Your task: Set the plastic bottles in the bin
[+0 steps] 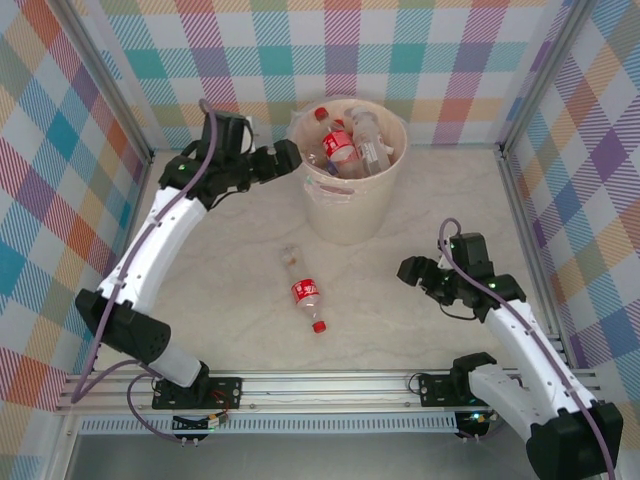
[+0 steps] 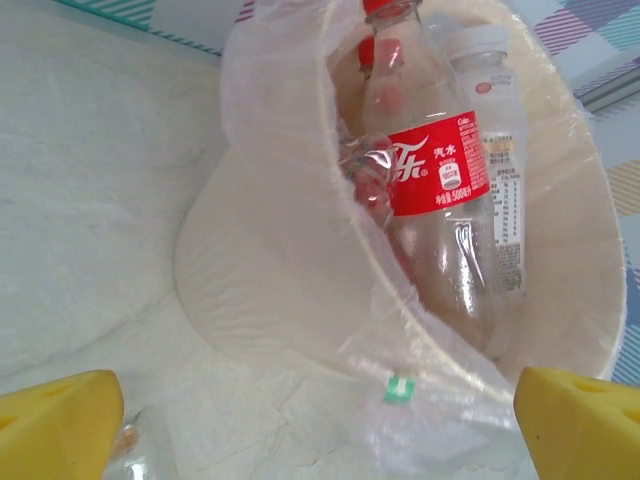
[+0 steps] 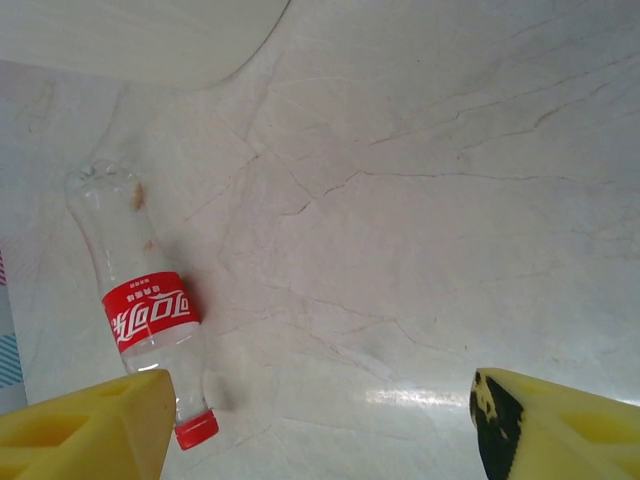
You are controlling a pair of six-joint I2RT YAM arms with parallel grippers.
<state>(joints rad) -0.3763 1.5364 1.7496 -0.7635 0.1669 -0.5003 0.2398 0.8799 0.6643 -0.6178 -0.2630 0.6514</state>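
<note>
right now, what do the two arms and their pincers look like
The left arm and right arm are white tubular links with black joints and black wrists, each trailed by a thin purple cable. The left pincer and right pincer are black with yellow finger pads; one right pad has a dark, worn tip.

Left arm (image 1: pixel 150 250): stretched from the near-left base to far centre, elbow bowed left. Its left hand (image 1: pixel 285 160) points right, fingers spread wide, nothing between. Right arm (image 1: pixel 520 340): folded at near right. Its right hand (image 1: pixel 418 272) points left, fingers parted, empty.
</note>
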